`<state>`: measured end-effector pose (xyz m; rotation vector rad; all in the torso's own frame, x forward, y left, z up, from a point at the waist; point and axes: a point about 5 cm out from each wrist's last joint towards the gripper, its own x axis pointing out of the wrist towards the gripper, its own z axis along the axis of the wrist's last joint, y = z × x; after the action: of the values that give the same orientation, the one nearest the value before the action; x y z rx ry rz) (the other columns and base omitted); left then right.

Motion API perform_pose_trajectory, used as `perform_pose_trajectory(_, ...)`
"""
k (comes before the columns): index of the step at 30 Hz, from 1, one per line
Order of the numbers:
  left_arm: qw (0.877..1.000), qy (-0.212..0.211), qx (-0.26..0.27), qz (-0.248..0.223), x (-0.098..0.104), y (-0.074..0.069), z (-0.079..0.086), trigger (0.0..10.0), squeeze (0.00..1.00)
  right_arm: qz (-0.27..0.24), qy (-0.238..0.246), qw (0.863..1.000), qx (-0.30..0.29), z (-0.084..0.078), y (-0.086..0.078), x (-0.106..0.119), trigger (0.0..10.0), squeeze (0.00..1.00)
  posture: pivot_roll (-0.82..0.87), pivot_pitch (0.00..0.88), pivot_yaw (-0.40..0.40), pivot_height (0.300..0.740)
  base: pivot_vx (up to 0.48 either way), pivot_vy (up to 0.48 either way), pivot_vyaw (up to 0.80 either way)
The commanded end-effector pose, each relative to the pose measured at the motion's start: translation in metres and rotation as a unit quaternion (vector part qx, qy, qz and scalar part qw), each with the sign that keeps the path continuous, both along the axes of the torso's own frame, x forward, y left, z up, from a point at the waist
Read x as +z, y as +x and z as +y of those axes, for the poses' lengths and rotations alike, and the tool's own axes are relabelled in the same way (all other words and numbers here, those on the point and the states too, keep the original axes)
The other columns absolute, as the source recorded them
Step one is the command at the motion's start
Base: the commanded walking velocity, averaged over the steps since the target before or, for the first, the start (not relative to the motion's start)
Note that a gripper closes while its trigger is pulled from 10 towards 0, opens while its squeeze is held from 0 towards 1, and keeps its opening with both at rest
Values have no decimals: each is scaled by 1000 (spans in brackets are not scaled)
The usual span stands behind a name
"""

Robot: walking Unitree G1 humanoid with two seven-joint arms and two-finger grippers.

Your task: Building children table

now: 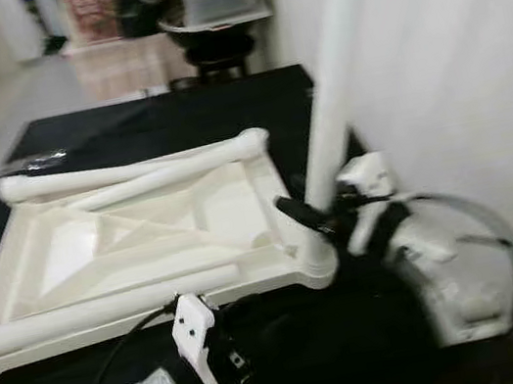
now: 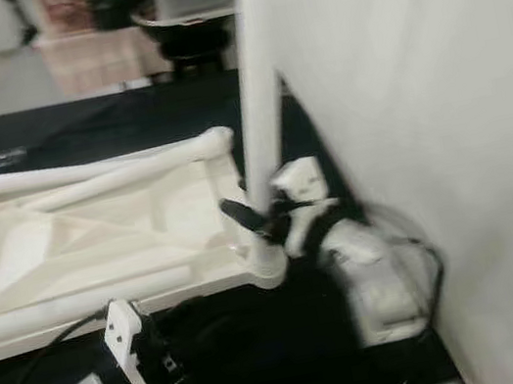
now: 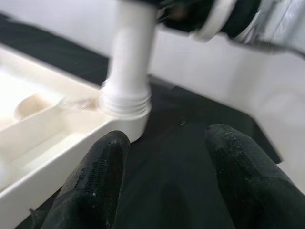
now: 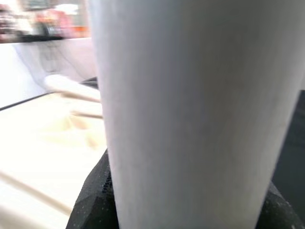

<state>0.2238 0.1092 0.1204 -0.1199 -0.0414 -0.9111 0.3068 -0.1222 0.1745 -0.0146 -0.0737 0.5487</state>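
Right gripper (image 1: 312,214) clamped on upright leg (image 1: 328,90) in tabletop (image 1: 69,255) corner socket; left gripper (image 3: 164,157) spread wide just beside.

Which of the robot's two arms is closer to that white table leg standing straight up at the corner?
The right. The right gripper is clamped around the upright leg just above its corner socket. The left gripper hovers open in front of the tabletop's near edge, short of the leg.
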Motion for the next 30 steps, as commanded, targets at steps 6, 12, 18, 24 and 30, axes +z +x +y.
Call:
perform_pose_trajectory(6, 1000, 10, -7, 8, -2, 0, 6, 10000, 0, 129, -103, 986, -37, -8, -6, -53, 0, 0, -76, 112, 26, 740, 0, 0, 0)
perform_pose_trajectory(12, 1000, 11, 0, 7, -2, 0, 6, 10000, 0, 120, -100, 988, -18, -2, -5, -54, 10000, 0, -84, 112, 35, 740, 0, 0, 0)
perform_pose_trajectory(18, 1000, 9, 2, 7, -2, 1, 6, 10000, 0, 79, -39, 995, 37, 5, -7, -30, 10000, 1000, -89, 105, 40, 740, 0, 0, 0)
perform_pose_trajectory(24, 1000, 7, -4, 8, -3, 2, 1, 10000, 0, 25, -57, 972, 225, -9, -2, -8, 10000, 0, -78, 87, 31, 740, 0, 0, 0)
perform_pose_trajectory(30, 1000, 7, -1, 7, -4, 2, 0, 10000, 0, 34, -65, 961, 267, -20, 13, -7, 10000, 0, -71, 73, 25, 740, 0, 0, 0)
